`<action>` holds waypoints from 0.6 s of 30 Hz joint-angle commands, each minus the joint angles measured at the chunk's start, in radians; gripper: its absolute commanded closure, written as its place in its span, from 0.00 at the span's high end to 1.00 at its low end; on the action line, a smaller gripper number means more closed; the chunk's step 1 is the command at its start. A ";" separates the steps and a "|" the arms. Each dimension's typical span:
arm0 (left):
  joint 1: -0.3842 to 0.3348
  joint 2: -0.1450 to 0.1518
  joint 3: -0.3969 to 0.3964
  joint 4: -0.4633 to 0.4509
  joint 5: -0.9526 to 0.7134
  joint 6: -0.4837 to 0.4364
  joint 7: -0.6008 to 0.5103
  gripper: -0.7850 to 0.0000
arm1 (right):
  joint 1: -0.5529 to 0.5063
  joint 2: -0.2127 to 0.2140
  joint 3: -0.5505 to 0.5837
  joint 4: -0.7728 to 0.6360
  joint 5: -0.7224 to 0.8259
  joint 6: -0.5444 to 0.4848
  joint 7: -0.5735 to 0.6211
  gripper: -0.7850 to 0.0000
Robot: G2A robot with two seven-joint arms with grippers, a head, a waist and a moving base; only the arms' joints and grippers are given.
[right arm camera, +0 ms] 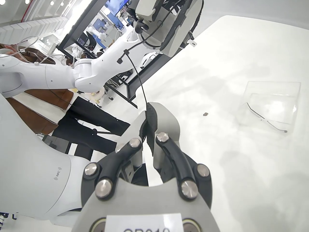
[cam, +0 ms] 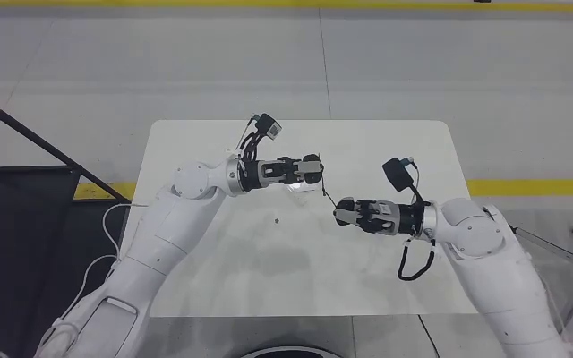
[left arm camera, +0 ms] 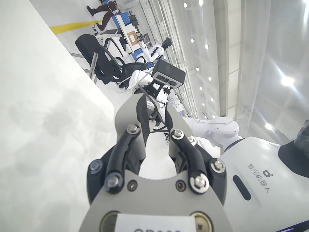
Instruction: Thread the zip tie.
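Zip tie (right arm camera: pixel 139 80) juts from right pincer (right arm camera: pixel 149 109), head toward left pincer (cam: pixel 320 170).

Three zip ties are in sight: one black zip tie (right arm camera: pixel 141 85) pinched in the right gripper (right arm camera: pixel 149 112), another threaded together with it, and a third zip tie (right arm camera: pixel 256 113) lying in the one clear plastic tray (right arm camera: pixel 272 83). There are two grippers, the other being the left gripper (left arm camera: pixel 154 112), and a single white worktop (cam: pixel 358 268). One small dark speck (right arm camera: pixel 205 114) sits on that worktop.
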 commanded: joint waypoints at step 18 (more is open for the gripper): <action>-0.001 -0.002 -0.027 0.022 0.014 -0.018 0.013 0.00 | -0.005 0.015 0.015 0.007 0.010 -0.016 -0.014 0.00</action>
